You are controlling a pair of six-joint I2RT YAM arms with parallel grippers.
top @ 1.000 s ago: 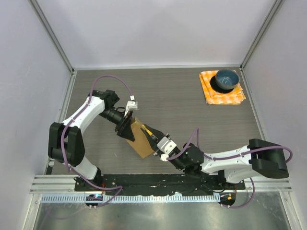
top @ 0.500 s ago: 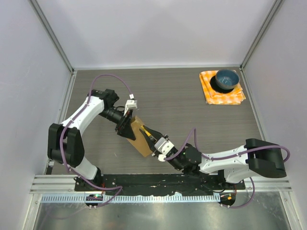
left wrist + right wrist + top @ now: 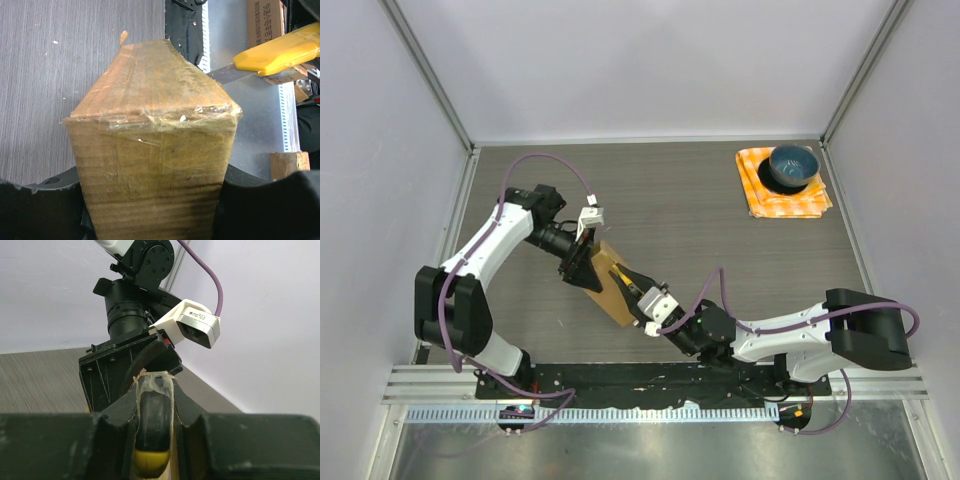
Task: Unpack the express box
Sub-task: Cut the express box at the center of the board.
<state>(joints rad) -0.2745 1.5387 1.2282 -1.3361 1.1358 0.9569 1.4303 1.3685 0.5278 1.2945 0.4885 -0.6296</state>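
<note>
Box [image 3: 608, 292] held in the air just left of the table's [image 3: 720, 250] centre, left claw [image 3: 585, 270] clamped on its 10 o'clock end, right claw [image 3: 642, 298] clamped on a yellow knife [image 3: 280, 50], blade at the taped edge; step called for a shallow cut along the tape, left grip firm.

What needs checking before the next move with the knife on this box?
1. Box hold: left gripper clamps the express box: ok.
2. Tool hold: right gripper grips the yellow utility knife: ok.
3. Contact: blade on the seam: cannot tell, the box hides its tip.
4. Opening: flaps closed and taped: not ok.
5. Clearance: blue bowl on the orange checked cloth, far from both arms: ok.
</note>
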